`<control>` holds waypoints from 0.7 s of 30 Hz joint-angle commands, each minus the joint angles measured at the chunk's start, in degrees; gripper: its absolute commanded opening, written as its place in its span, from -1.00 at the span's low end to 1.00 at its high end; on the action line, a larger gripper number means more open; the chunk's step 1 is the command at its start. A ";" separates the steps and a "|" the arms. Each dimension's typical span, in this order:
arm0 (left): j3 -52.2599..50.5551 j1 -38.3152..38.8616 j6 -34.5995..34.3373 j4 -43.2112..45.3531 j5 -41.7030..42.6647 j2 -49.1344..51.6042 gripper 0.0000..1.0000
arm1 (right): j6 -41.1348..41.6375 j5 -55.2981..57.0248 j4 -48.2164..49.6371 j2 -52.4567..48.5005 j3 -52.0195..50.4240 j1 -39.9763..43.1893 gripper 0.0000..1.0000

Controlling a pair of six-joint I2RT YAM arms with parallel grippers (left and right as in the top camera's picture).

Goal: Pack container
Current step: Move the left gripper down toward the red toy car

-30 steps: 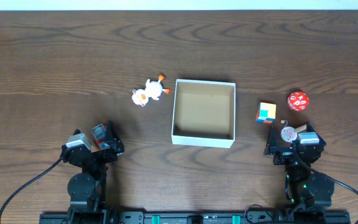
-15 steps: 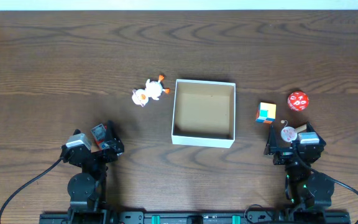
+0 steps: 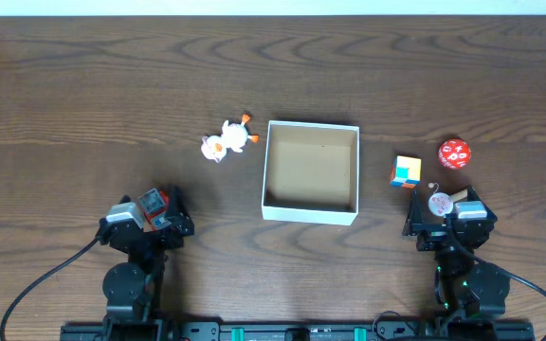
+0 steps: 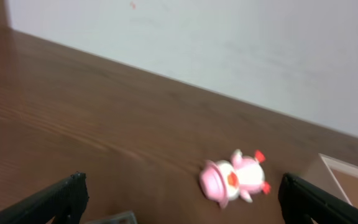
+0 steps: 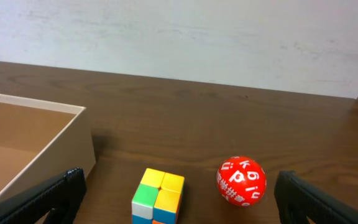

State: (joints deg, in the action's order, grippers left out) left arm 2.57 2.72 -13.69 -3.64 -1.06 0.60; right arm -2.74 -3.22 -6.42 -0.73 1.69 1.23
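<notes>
The container (image 3: 311, 210), a square shallow box with white walls and a brown inside, sits mid-table and holds nothing; its wall shows in the right wrist view (image 5: 73, 146) and its corner in the left wrist view (image 4: 344, 165). A white and pink duck toy (image 3: 227, 140) lies left of it, blurred in the left wrist view (image 4: 234, 177). A colour cube (image 3: 406, 172) (image 5: 158, 196) and a red letter ball (image 3: 455, 152) (image 5: 241, 180) lie right of it. My left gripper (image 3: 155, 216) (image 4: 179, 208) is open and empty near the front left. My right gripper (image 3: 448, 216) (image 5: 179, 208) is open and empty, just short of the cube.
A pale wall stands beyond the table's far edge (image 5: 185, 74). Cables run from both wrists towards the front edge.
The left arm has turned slightly to the right; its wrist view is blurred by motion. The right arm and all objects are unmoved.
</notes>
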 commanded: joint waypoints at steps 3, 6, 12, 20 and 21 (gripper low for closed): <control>11.28 -0.28 1.88 -5.73 4.87 1.88 0.96 | -0.52 -0.04 -0.04 0.24 -0.22 -0.55 0.99; 21.90 -0.28 3.82 -13.16 0.90 7.04 0.96 | -0.55 -0.04 -0.04 0.24 -0.22 -0.55 0.99; 47.82 -0.28 3.78 -36.20 -3.80 26.84 0.96 | -0.55 -0.04 -0.04 0.24 -0.22 -0.55 0.98; 66.99 -0.28 2.58 -57.55 5.95 50.86 0.96 | -0.52 -0.04 -0.04 0.24 -0.22 -0.55 0.98; 67.06 -0.28 2.19 -57.83 6.88 52.96 0.96 | -0.52 -0.04 -0.04 0.24 -0.22 -0.55 0.98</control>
State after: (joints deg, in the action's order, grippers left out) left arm 68.18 2.68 -10.68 -60.12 1.23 49.01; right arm -2.74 -3.20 -6.39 -0.73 1.67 1.23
